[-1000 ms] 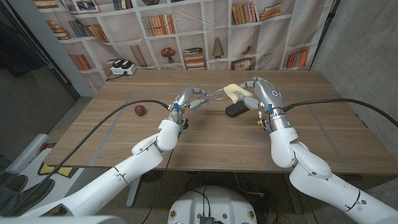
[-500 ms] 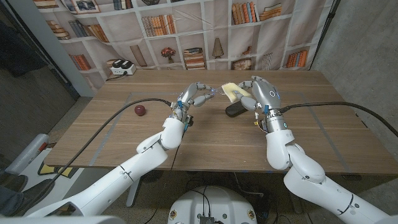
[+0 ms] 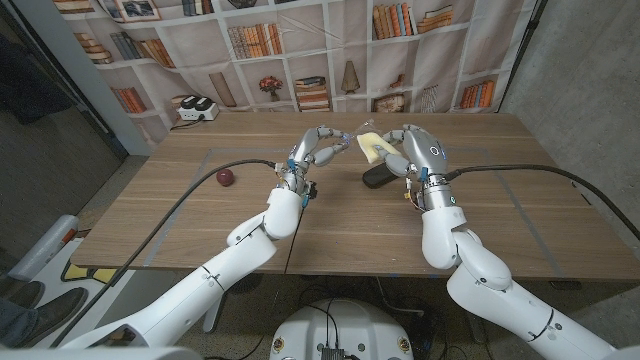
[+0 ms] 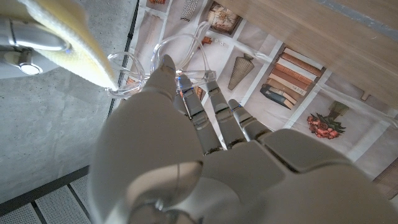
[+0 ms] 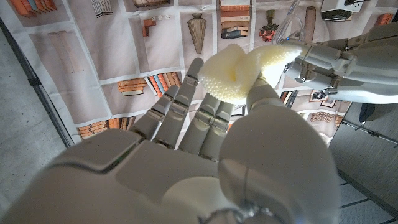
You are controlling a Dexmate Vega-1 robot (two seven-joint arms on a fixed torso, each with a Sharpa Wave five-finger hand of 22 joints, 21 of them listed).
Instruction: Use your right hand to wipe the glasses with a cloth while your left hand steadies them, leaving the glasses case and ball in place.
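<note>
1. The glasses [image 3: 341, 146] are clear-framed and held up off the bench [image 3: 520, 210], over its far middle part. Their long axis seems to run roughly across the bench, from one hand toward the other; the frame is too faint to tell which way the lenses face.
2. The left hand [image 3: 316, 150] pinches the glasses in its fingertips, with the fingers curled toward the right hand. Its forearm rises from the near edge toward the far side.
3. The right hand [image 3: 416, 147] grips a pale yellow cloth [image 3: 372, 146] between thumb and fingers. In the left wrist view, the cloth's edge touches the glasses' frame.
4. The right forearm stands steeply, with the back of the hand turned upward.
5. The dark glasses case [image 3: 379, 175] lies on the bench just below the right hand, with its long axis across the bench.
6. The red ball [image 3: 226, 177] sits near the left edge, well apart from both hands.
</note>
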